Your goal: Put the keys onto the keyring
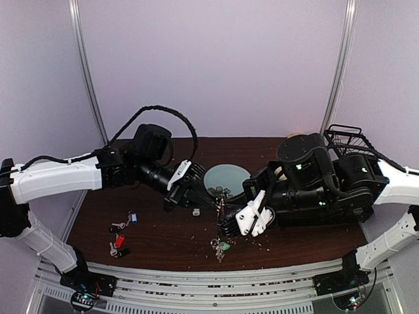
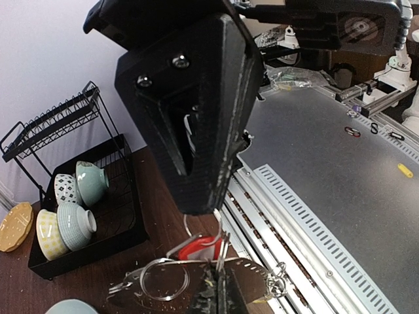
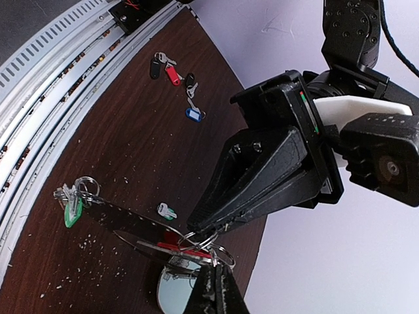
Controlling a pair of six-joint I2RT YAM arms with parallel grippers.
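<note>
Dark wood table (image 1: 157, 242), left pincer (image 3: 194, 230) and right pincer (image 3: 214, 267) clenched on keyring (image 2: 162, 280), red-tagged key (image 3: 173, 238) between them.

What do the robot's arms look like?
Both the left arm and right arm have white tube-shaped shells with chunky black joints. A black braided cable loops over the left one. Tiny green lights glow on the right one. The fingers are black, pointed wedges with screws.

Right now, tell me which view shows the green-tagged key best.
Right wrist: the green-tagged key lies in plain sight, its tag and metal distinct. Top external shows it only as a small greenish speck. Left wrist shows no green tag.
</note>
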